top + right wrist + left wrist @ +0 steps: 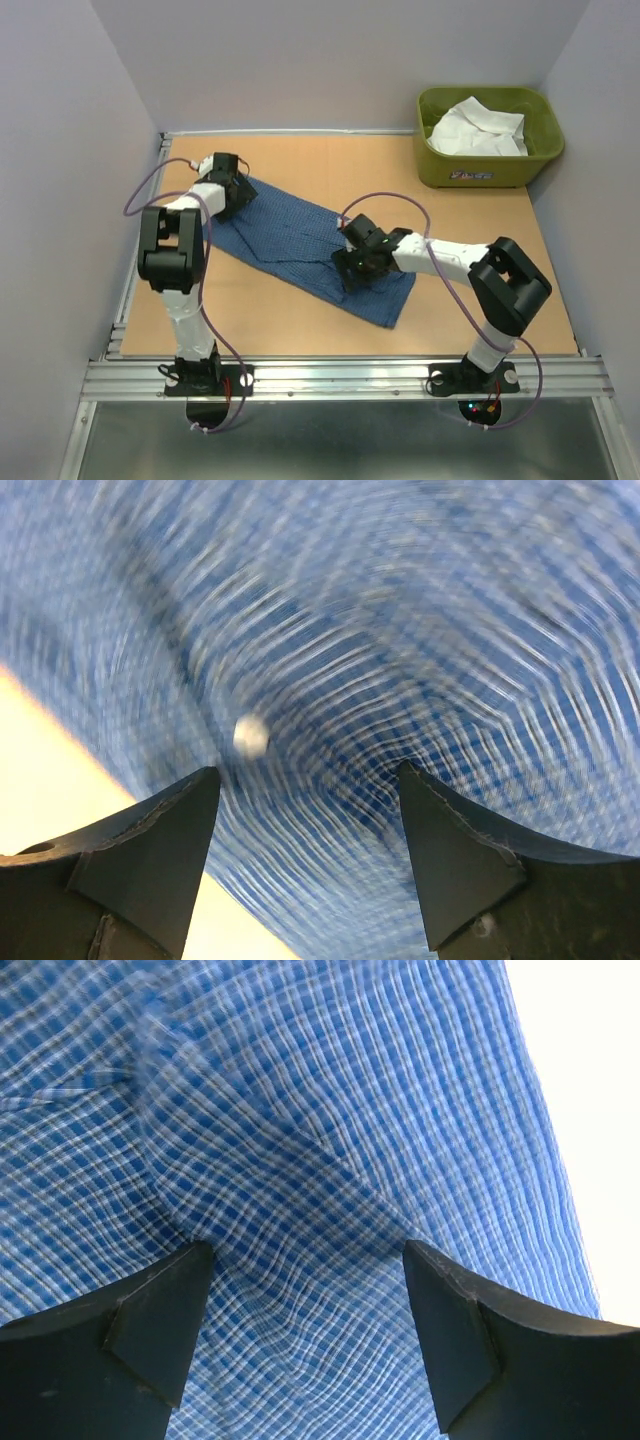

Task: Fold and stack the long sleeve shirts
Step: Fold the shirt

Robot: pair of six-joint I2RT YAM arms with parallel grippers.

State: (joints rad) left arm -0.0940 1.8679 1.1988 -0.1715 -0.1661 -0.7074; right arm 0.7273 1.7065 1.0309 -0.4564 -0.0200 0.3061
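The blue checked shirt [290,238] lies spread in a slanted band across the table, from back left to front right. My left gripper [237,196] is down on its back-left end. In the left wrist view the fingers [170,1310] stand wide apart, open, with rippled checked cloth [300,1160] beneath and between them. My right gripper [353,264] is on the shirt's front-right part, also open, over blurred cloth [400,650] with a white button [250,735] near its left finger. The white shirt [478,128] lies crumpled in the tub.
An olive-green tub [436,170] stands at the back right corner. Bare tabletop [300,330] shows in front of the shirt and at the cloth's edge in both wrist views [600,1110] [60,770]. Grey walls close in the sides and back.
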